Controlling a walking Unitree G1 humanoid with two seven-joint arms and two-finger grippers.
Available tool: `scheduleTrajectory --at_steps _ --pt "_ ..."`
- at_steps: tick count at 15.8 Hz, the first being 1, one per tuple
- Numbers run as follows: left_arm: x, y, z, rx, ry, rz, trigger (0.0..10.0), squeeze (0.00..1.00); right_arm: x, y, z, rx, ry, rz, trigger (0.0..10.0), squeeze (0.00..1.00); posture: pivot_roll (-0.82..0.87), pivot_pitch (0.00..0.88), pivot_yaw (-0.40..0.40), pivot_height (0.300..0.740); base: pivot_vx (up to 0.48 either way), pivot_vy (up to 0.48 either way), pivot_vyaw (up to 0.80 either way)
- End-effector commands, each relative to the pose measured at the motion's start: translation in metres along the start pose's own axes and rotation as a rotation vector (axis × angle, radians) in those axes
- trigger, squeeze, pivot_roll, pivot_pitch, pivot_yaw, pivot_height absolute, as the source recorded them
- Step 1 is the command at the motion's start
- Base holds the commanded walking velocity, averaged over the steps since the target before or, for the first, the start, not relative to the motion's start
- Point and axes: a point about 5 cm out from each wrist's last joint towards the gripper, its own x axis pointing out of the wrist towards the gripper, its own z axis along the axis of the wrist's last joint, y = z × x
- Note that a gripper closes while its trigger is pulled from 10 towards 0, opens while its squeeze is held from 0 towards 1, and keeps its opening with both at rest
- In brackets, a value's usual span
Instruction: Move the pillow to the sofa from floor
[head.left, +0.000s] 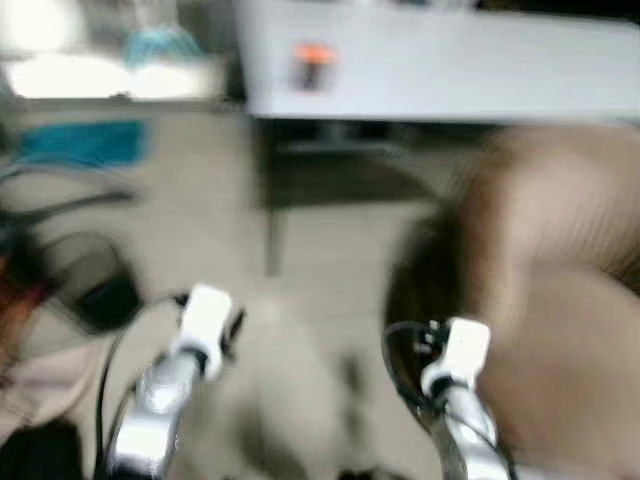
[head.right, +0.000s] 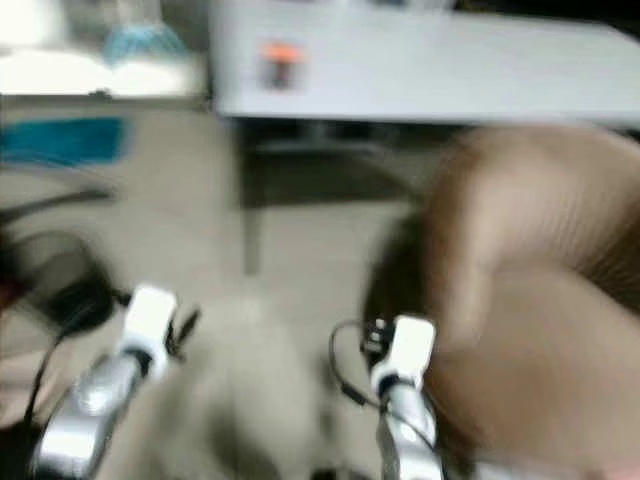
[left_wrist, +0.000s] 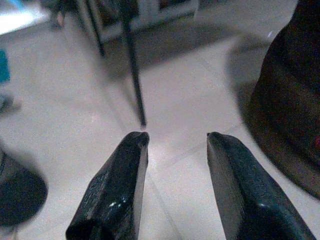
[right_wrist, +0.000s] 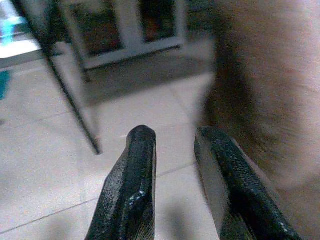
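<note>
Brown and bulky, the sofa (head.right: 540, 300) sat on the floor (left_wrist: 190, 100) at my right, just beside my right jaws (right_wrist: 175, 150), which stood apart and empty; my left jaws (left_wrist: 177, 145), apart too, hung farther off.

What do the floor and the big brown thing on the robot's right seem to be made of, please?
The floor looks like pale, smooth tile: thin grout lines cross it and it has a soft sheen. The brown thing looks like soft fabric, perhaps fine-ribbed upholstery: its surface is matte with faint ribs and rounded bulges. Blur leaves the weave unsure. Both grippers, left and right, have their fingers apart over the floor.
</note>
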Motion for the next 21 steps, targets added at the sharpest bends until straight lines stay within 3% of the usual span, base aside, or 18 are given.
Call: scheduleTrajectory --at_steps 1,4,6,8,12,21 --pt "-0.003 -0.007 -0.011 -0.003 0.014 -0.016 10.0 0.0 0.001 -0.005 0.001 0.01 0.001 -0.021 10.0 0.0 0.19 0.057 -0.074 0.74 0.0 0.0 0.0" --pt "0.004 -0.026 -0.013 -0.014 -0.02 -0.107 10.0 0.0 -0.003 -0.017 0.004 -0.005 -0.008 -0.06 10.0 0.0 0.15 0.049 -0.072 0.74 0.0 0.0 -0.53" --pt "0.009 -0.024 -0.004 -0.02 -0.056 -0.085 10.0 0.0 -0.007 -0.019 0.002 0.003 -0.014 -0.083 10.0 0.0 0.16 0.047 -0.047 0.74 0.0 0.0 -0.8" --pt "0.009 -0.025 -0.002 0.03 -0.063 -0.14 10.0 0.0 -0.009 -0.017 0.0 0.024 -0.02 -0.122 10.0 0.0 0.17 0.046 0.01 0.74 0.0 0.0 -0.8" --pt "0.013 -0.014 0.008 0.051 -0.085 -0.132 10.0 0.0 -0.012 -0.019 -0.003 0.041 -0.022 -0.166 10.0 0.0 0.18 0.045 0.061 0.74 0.0 0.0 -0.8" --pt "0.018 -0.019 0.009 0.038 -0.086 -0.138 10.0 0.0 -0.01 -0.022 -0.001 0.021 -0.033 -0.175 10.0 0.0 0.16 0.02 0.045 0.74 0.0 0.0 -0.8"
